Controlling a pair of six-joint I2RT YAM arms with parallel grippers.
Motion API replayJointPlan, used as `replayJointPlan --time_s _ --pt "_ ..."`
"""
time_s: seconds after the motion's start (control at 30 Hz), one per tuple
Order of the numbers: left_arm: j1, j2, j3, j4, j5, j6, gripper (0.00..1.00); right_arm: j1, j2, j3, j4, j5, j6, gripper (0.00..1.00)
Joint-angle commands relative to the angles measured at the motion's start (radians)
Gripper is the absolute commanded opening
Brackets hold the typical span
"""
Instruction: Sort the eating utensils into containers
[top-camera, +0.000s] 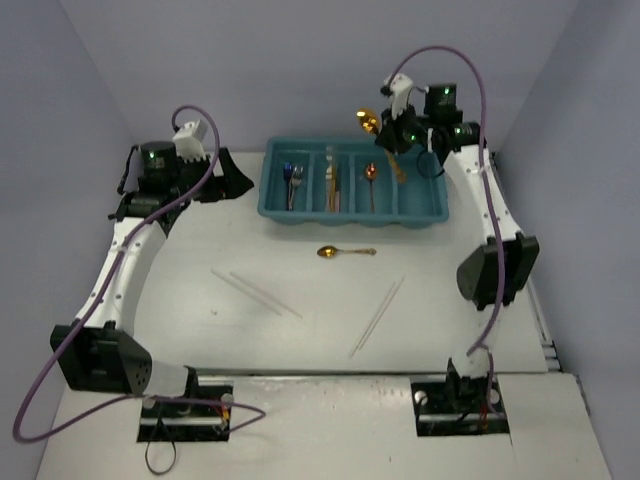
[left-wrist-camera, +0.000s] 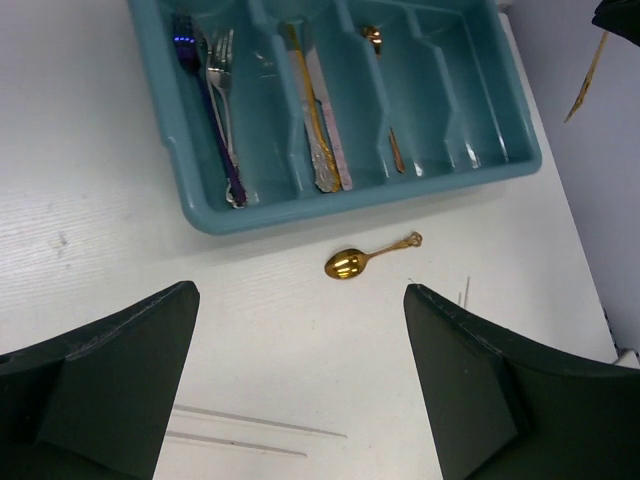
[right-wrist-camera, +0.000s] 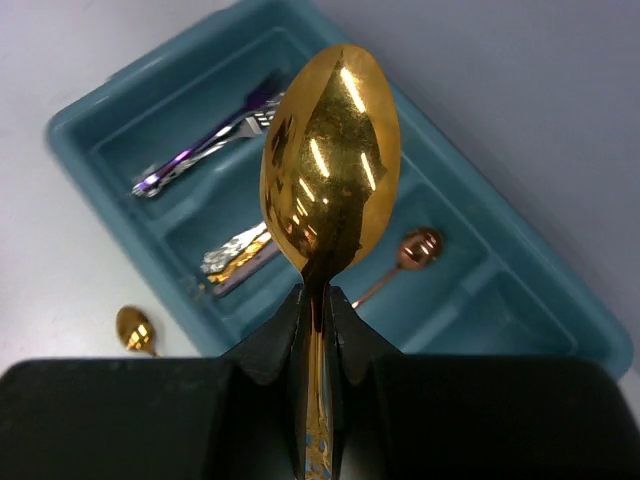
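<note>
Two jaws of the right gripper (right-wrist-camera: 318, 318) are clamped on the thin neck of a large gold spoon (right-wrist-camera: 330, 170). The spoon stands bowl-up, its polished oval bowl mirror-bright, its handle hanging down between the black fingers. From the overhead view this arm rises from its base at the near right. It bends at a dark elbow out to the right and reaches back, so the wrist hangs over the far right end of the tray (top-camera: 350, 214).

That tray is glossy teal plastic, rectangular with rounded corners, split into four long slots. The leftmost slot holds two forks (left-wrist-camera: 222, 90), one plain silver and one with a shiny blue-purple handle. The next holds flat knives (left-wrist-camera: 318, 120) in gold and silver. The third holds a small coppery spoon (right-wrist-camera: 405, 260).

Just in front of the tray, a small gold spoon (top-camera: 345, 251) with an ornate handle end lies on the matte white table (top-camera: 180, 290). Nearer the arms lie two pairs of thin pale sticks. One pair (top-camera: 255, 292) is to the left and the other pair (top-camera: 378, 315) to the right, each pair at a slant.

The left gripper (left-wrist-camera: 300, 385) is spread wide and holds nothing. Its blunt dark fingers frame the table short of the tray. Its arm folds low at the near left, then runs back to a wrist beside the tray's left end.
</note>
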Motion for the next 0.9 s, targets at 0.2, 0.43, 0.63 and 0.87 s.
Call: replayJointPlan --time_s 0.2,0.43,0.63,0.87 --pt "0.003 -0.039 0.019 0.000 -0.111 -0.039 0.85 0.009 0.158 -0.031 0.324 0.283 0.491 0.00" --pt "0.004 -0.037 0.000 0.010 -0.110 -0.039 0.85 0.010 0.250 -0.025 0.356 0.383 0.582 0.00" --pt "0.002 -0.026 0.003 0.012 -0.112 -0.039 0.85 0.017 0.282 -0.078 0.352 0.349 0.571 0.07" --pt "0.002 -0.022 0.012 0.012 -0.109 -0.034 0.85 0.025 0.176 -0.110 0.331 0.271 0.464 0.65"
